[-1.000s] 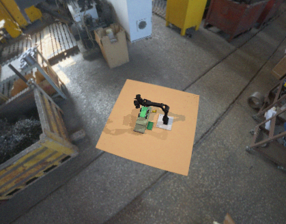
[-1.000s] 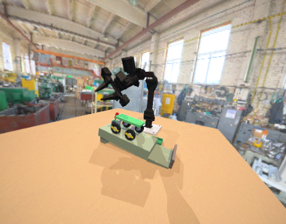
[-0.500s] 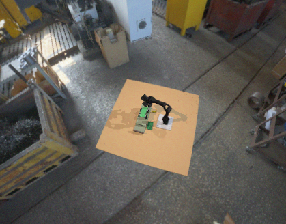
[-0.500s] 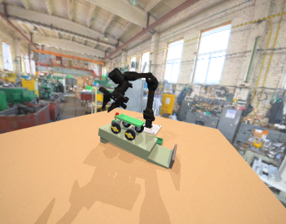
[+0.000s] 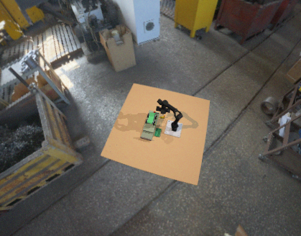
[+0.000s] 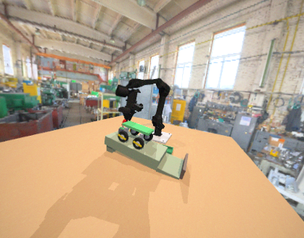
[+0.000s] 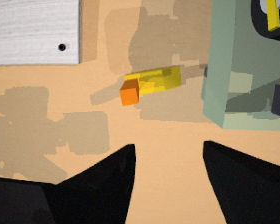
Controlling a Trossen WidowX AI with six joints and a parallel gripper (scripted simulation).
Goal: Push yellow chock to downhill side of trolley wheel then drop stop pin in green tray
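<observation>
The trolley (image 5: 151,118) (image 6: 138,128) with a green deck stands on the ramp (image 5: 147,134) (image 6: 149,157) (image 7: 218,75); one of its wheels (image 7: 260,22) shows at the wrist view's top right. The red pin head (image 6: 124,120) is at the trolley's uphill end. The yellow chock (image 5: 162,116) (image 7: 166,81) with its orange handle (image 7: 129,93) lies on the table beside the ramp; its black base cannot be made out. The green tray (image 5: 158,132) (image 6: 170,149) is beside the ramp. My gripper (image 6: 127,117) (image 7: 169,150) is partly open and empty, pointing down above the table, with the chock beyond its fingertips.
The arm's white base plate (image 5: 168,132) (image 6: 165,137) (image 7: 33,32) stands on the same side of the ramp as the chock and tray. A brown end board (image 6: 184,166) stands at the ramp's low end. The arm's shadow falls across the tabletop.
</observation>
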